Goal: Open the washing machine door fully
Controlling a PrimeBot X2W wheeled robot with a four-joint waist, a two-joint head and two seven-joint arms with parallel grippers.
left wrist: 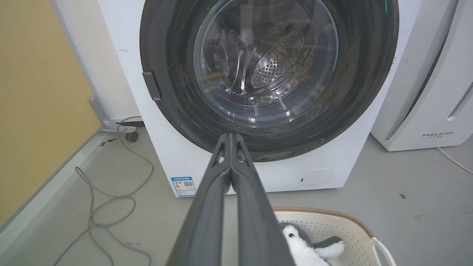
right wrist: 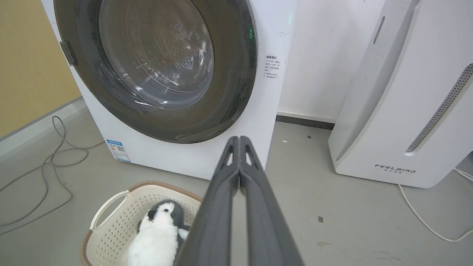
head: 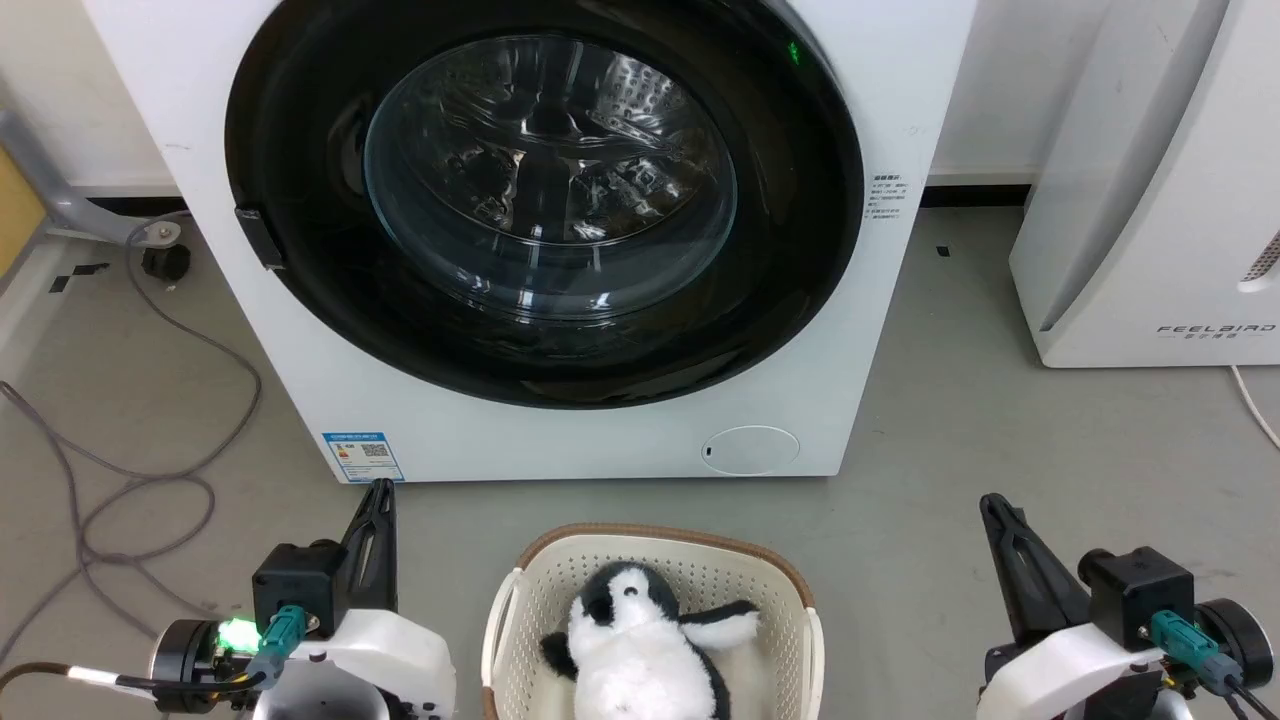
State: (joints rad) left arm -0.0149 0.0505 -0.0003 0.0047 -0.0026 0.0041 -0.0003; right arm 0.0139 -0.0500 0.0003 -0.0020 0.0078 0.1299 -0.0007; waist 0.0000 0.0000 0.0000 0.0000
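Glossy black round washing machine door (head: 548, 180) shut on white front-loading washing machine (head: 560, 440); blue label sticker (head: 362, 456) unreadable; white appliance (head: 1130, 200) reads FEELBIRD; left gripper (head: 380, 492), right gripper (head: 992, 505) pinched together, empty.

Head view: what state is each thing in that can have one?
washing machine door, fully closed
round flap, closed
left gripper, shut, empty
right gripper, shut, empty
basket, upright, plush penguin lying inside
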